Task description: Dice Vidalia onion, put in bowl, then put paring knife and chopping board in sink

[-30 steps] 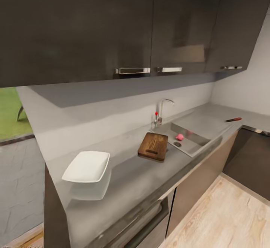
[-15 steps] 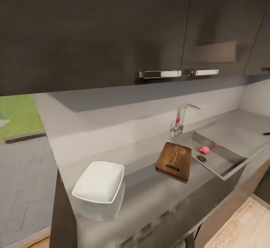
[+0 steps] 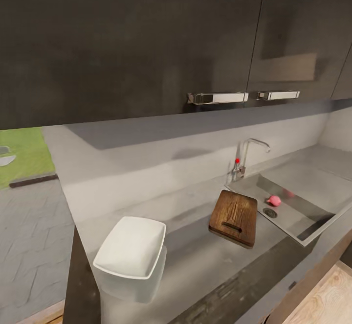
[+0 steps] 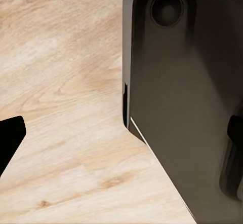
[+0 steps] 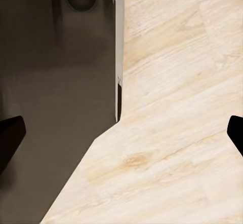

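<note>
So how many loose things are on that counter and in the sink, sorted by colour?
White: 1, the bowl on the countertop
Brown: 1, the chopping board beside the sink
Pink: 1, the onion in the sink
Total: 3

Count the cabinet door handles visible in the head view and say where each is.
2. The longer handle sits on the left door's lower edge; the shorter handle on the next door, above the tap. More may lie beyond the frame.
</note>
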`<state>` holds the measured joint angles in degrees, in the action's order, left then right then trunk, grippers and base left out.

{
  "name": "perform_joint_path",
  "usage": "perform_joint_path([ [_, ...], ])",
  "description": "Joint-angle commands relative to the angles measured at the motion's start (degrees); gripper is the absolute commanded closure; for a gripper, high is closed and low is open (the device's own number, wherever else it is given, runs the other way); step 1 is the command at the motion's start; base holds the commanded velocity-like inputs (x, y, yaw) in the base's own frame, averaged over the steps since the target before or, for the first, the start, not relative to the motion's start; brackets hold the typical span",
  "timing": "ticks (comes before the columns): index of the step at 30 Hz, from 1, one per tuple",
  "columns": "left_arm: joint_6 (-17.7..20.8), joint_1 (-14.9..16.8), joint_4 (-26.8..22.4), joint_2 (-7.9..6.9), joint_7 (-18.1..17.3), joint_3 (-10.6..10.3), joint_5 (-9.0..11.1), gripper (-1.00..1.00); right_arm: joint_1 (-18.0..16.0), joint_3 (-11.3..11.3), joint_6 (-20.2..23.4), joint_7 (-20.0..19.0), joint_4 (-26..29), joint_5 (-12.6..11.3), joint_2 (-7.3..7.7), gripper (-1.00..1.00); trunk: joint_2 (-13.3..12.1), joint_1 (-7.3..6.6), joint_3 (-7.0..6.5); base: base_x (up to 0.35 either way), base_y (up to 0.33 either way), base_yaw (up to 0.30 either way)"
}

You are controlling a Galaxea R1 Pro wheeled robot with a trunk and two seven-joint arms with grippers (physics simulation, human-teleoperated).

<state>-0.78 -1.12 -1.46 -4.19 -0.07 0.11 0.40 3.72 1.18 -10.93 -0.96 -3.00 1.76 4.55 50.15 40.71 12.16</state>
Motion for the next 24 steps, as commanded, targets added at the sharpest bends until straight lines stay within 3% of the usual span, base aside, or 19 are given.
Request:
perform_joint_path([
  [1,-0.1,-0.03,-0.09,-0.01,-0.01,0.0,0.04,-1.0,-0.03,0.14,-0.34,-0.1,-0.12,0.17,0.02,-1.0,0.04,0.01,0.05,-0.003,0.001,0.001],
  [18,-0.21,-0.03,-0.21,0.13,0.05,0.07,0.04,-1.0,-0.03,0.06,-0.4,-0.11,-0.1,0.17,0.02,-1.0,0.04,0.01,0.05,-0.057,-0.002,0.0],
  [24,-0.26,-0.03,-0.21,0.15,0.06,0.0,0.04,-1.0,-0.03,0.05,-0.4,-0.1,-0.13,0.17,0.02,-1.0,0.04,0.01,0.05,0.038,-0.197,0.0],
])
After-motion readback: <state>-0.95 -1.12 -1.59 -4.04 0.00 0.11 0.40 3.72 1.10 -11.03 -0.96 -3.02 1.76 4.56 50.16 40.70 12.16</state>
